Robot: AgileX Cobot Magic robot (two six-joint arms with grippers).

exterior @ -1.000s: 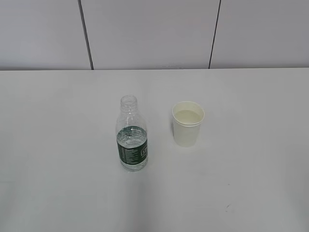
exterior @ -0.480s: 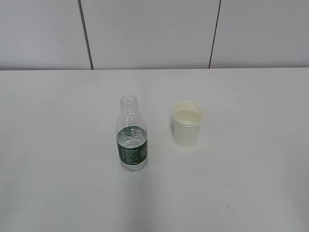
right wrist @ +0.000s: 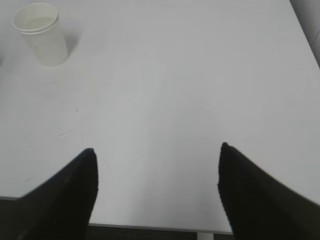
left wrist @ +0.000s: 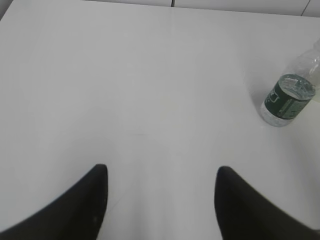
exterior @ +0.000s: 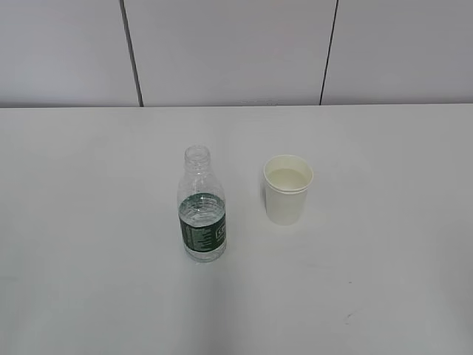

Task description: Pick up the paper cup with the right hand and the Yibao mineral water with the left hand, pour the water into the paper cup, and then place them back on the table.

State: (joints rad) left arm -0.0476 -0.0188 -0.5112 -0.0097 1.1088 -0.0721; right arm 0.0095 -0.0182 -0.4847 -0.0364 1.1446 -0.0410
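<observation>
Yibao mineral water, the small clear ribbed plastic bottle with the dark green label [exterior: 202, 213], stands upright and uncapped just left of centre in your exterior view, with clear water up to about the top of the label. Beside it, a little to the right and slightly higher in the frame, you see the small plain white paper cup with the rolled rim [exterior: 287, 189], also upright, apart from the bottle and not touching it. Both rest on the large plain white tabletop [exterior: 89, 222].

Compare this with the two earlier exterior pictures and you find no difference: bottle and cup sit in the same spots, and no arm shows in that view at any of the three moments.

In your left wrist view the bottle [left wrist: 291, 92] appears at the right edge, upper half of the frame, well apart from the left black gripper [left wrist: 161, 172], whose two dark fingers [left wrist: 80, 205] rise from the bottom edge with a wide gap of bare table between them; it is spread and holds nothing.

In your right wrist view the cup [right wrist: 41, 34] sits in the upper left corner, with a pale liquid surface visible inside. The right black gripper [right wrist: 157, 152] is likewise spread wide and empty, its fingers [right wrist: 250, 197] at the bottom of the frame over the near table edge, far from the cup.
</observation>
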